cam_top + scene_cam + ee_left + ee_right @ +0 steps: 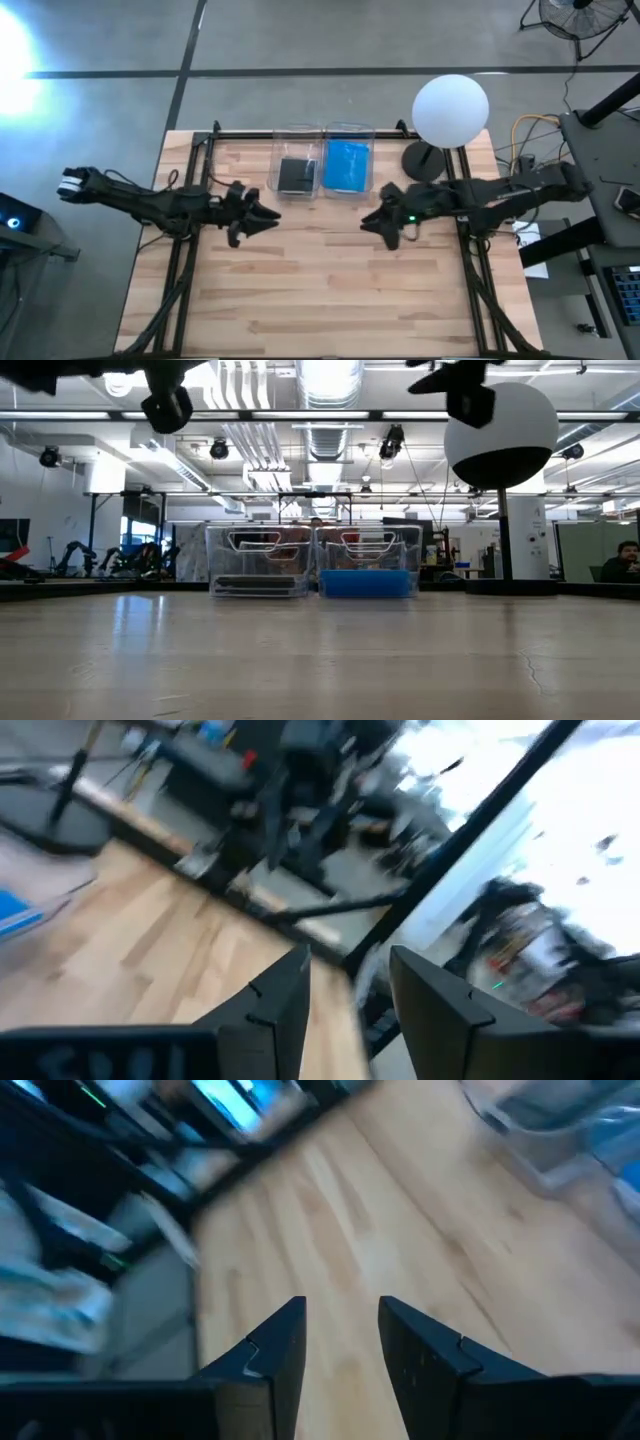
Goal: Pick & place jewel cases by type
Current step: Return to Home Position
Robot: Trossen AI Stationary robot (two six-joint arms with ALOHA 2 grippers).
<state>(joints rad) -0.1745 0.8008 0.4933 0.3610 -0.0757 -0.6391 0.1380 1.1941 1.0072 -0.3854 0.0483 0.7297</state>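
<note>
The thin flat dark grey plastic jewel cases [295, 174] lie in the left clear plastic bin [298, 128]. The bright blue plastic jewel cases [348, 165] are in the right clear plastic bin [350, 125], so they're split by type. None loose on the light wooden table [320, 290] afaict, job looks done imo. Left gripper [272, 215] and right gripper [366, 222] hang above the table just in front of the bins. Fingers are apart w/ nothing between them, prob bc nothing's left to grab. White globe lamp [450, 108] stands near the right bin.
</note>
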